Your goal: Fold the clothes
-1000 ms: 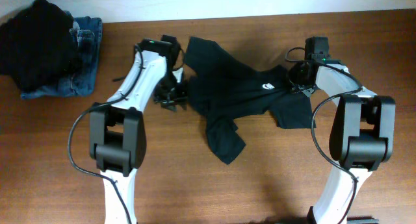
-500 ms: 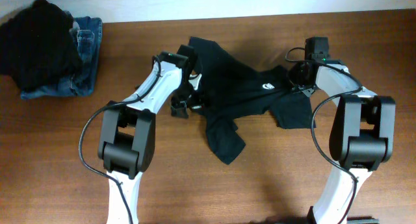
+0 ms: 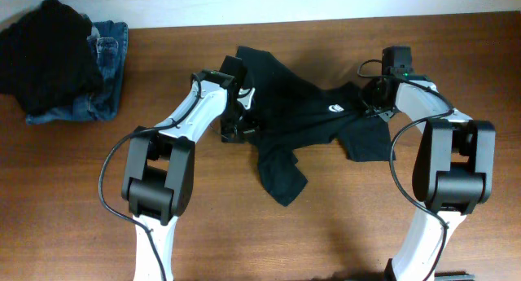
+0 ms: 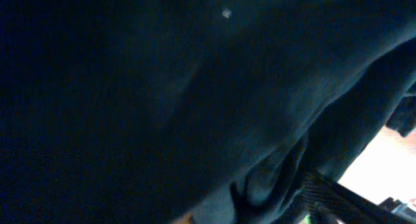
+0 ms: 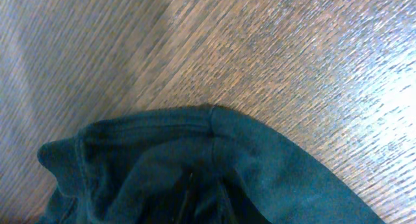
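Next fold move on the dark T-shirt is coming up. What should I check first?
1. Blackish-green thin-cloth T-shirt lying flat: not ok, rumpled.
2. Left fingers at its left edge: ok.
3. Left fingers gripping cloth: cannot tell, cloth fills the wrist view.
4. Right fingers at its right sleeve: ok; grip cannot tell.
5. Blue denim jeans apart from it: ok.

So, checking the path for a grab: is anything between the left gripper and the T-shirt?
Nothing visible. The left gripper is right at the T-shirt's left edge, and the jeans lie well apart at the table's far left corner.
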`<state>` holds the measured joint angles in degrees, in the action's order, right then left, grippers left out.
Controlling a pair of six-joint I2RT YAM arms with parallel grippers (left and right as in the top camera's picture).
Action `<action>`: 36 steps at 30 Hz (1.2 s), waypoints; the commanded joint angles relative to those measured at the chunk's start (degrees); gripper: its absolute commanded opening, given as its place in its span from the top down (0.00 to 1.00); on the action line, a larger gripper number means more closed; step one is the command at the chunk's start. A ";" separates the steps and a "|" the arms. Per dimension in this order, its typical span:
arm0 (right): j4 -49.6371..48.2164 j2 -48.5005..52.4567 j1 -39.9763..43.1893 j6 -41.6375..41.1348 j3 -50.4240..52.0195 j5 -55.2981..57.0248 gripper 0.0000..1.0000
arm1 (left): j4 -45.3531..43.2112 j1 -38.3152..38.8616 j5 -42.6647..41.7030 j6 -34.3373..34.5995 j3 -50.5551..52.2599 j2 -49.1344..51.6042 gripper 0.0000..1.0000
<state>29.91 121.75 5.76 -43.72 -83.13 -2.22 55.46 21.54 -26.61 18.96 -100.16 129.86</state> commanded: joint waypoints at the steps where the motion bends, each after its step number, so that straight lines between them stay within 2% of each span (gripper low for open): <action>1: 1.18 0.76 0.24 -0.28 0.72 2.40 0.82 | -0.33 0.13 -1.75 -0.35 1.25 0.76 0.21; 2: 1.18 0.76 0.24 -0.28 0.72 2.40 0.82 | -0.04 0.17 -1.75 -0.37 1.25 0.76 0.27; 4: 1.16 0.76 0.26 -0.28 0.72 2.40 0.82 | 0.63 0.17 -1.75 -0.37 1.44 0.76 0.42; 5: 1.14 0.76 0.26 -0.28 0.72 2.43 0.82 | 0.96 0.17 -1.75 -0.37 1.57 0.76 0.52; 8: 1.14 0.76 0.26 -0.28 0.72 2.43 0.82 | 2.99 0.22 -1.70 -0.63 1.62 0.76 0.73; 12: 1.14 0.76 0.26 -0.28 0.72 2.43 0.82 | 6.12 0.22 -1.66 -3.61 1.62 0.76 0.83; 16: 1.01 0.76 0.26 -0.28 0.72 2.43 0.82 | 10.12 0.09 -1.42 -7.56 1.60 0.74 0.86; 27: 0.96 0.76 0.26 -0.26 0.72 2.43 0.82 | 22.86 0.00 2.64 -15.32 1.49 0.74 0.85; 33: 0.96 0.76 0.26 -0.26 0.72 2.43 0.81 | 25.81 0.00 5.55 -15.58 1.49 0.74 0.86; 35: 1.05 0.76 0.26 -0.28 0.72 2.40 0.72 | 26.01 0.15 4.04 -15.61 1.49 0.74 0.83; 36: 1.18 0.76 0.26 -0.28 0.72 2.43 0.62 | 26.18 0.28 2.43 -15.65 1.49 0.74 0.81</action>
<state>29.78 121.73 5.74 -43.79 -83.24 -2.24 81.12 21.65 -22.31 4.89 -99.07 129.88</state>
